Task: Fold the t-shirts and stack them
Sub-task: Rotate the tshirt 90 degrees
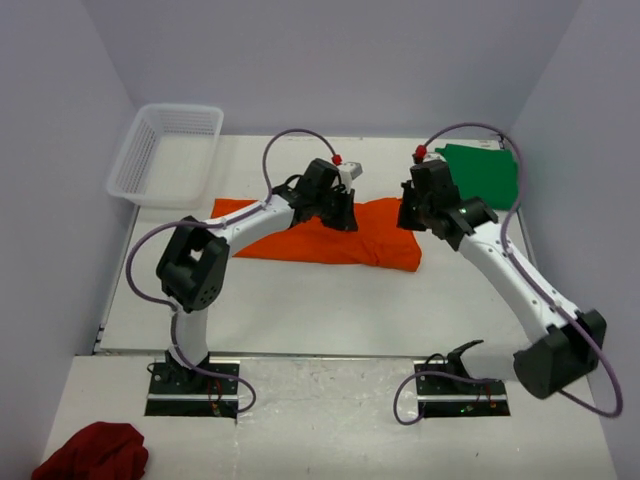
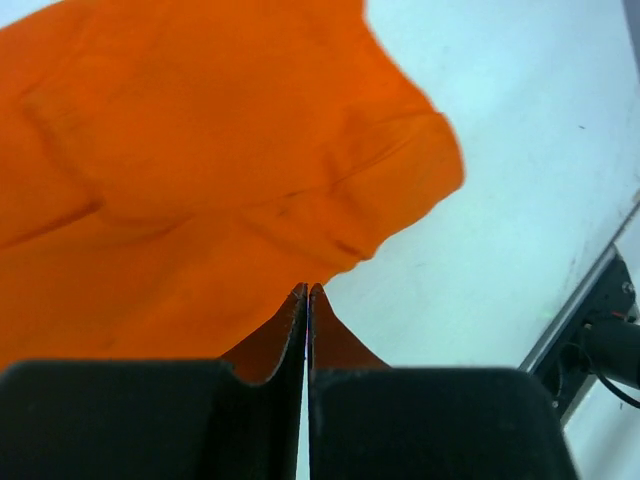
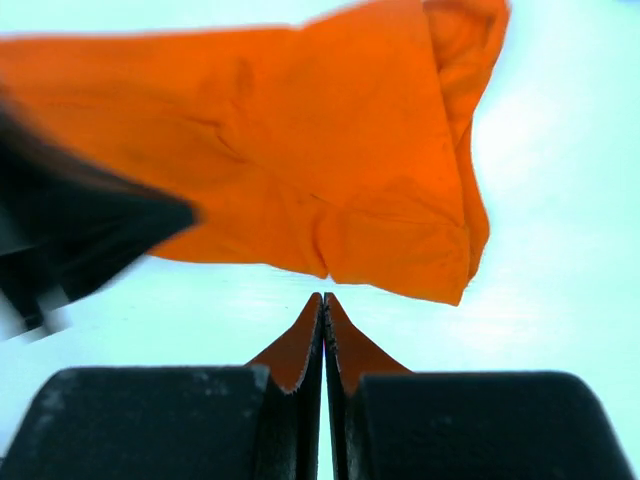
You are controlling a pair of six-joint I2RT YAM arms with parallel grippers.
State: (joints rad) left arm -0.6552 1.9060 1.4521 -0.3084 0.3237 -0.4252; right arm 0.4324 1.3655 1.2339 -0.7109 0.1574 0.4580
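Left wrist view: the left gripper (image 2: 307, 292) has its two fingers pressed flat together, with no gap and no cloth showing between them. Their tips sit right at the near edge of the orange shirt (image 2: 200, 150). The shirt fills the upper left of that view, creased, and a hemmed sleeve end rounds off toward the bare white table (image 2: 520, 200) on the right.

In the right wrist view the right gripper (image 3: 323, 298) is likewise closed tight on nothing. Its tips stop just short of the shirt's hem, with a sliver of table between. A doubled fold of orange cloth runs along the right of that view. The blurred dark shape at the left is probably the left arm (image 3: 60, 240).

In the top external view both grippers are over the far side of the orange shirt, the left one at its middle and the right one at its right end. The shirt lies as a long flattened band across the centre of the table. The dark green shirt (image 1: 485, 170) lies flat at the far right corner, just behind the right gripper and apart from the orange one. A white plastic basket (image 1: 165, 155) stands at the far left corner. A dark red cloth (image 1: 92, 452) is bunched on the near ledge at the bottom left.
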